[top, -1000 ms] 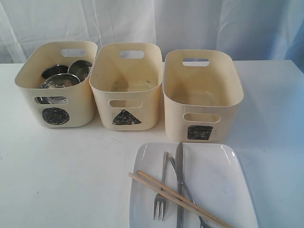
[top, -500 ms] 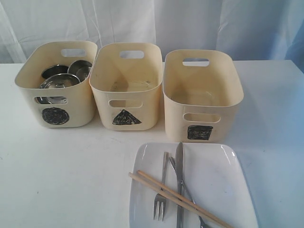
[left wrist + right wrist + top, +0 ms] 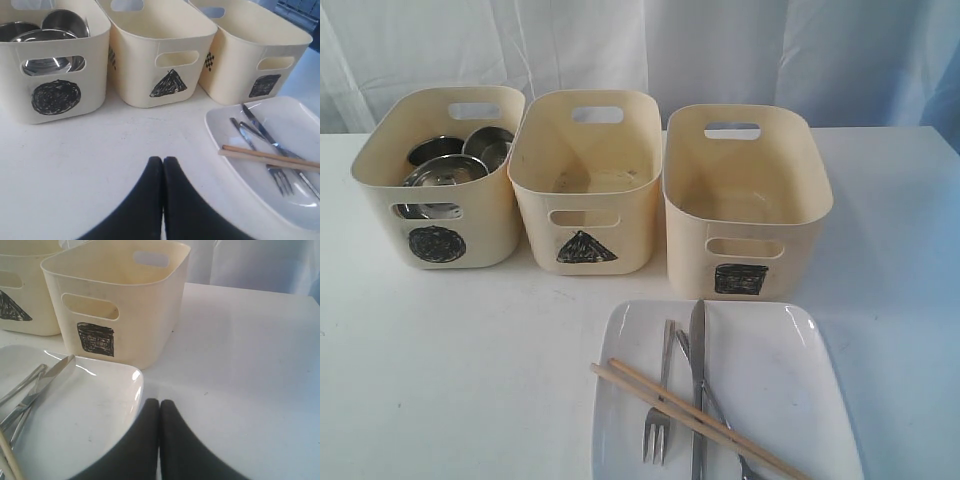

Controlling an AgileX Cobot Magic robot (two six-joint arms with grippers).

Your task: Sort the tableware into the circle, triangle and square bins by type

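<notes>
Three cream bins stand in a row: the circle bin point(image 3: 437, 180) on the left holds steel bowls point(image 3: 445, 172), the triangle bin point(image 3: 586, 180) and the square bin point(image 3: 745, 200) look empty. In front lies a white plate point(image 3: 780, 390) carrying a fork point(image 3: 660, 400), a knife point(image 3: 697, 380), a spoon point(image 3: 715, 405) and chopsticks point(image 3: 690, 415). Neither arm shows in the exterior view. My left gripper point(image 3: 163, 160) is shut and empty above bare table left of the plate point(image 3: 300, 125). My right gripper point(image 3: 159, 402) is shut and empty at the plate's point(image 3: 75, 415) right edge.
A white cloth backdrop point(image 3: 640, 50) hangs behind the bins. White tabletop point(image 3: 460, 360) stretches left of the plate and right of the square bin.
</notes>
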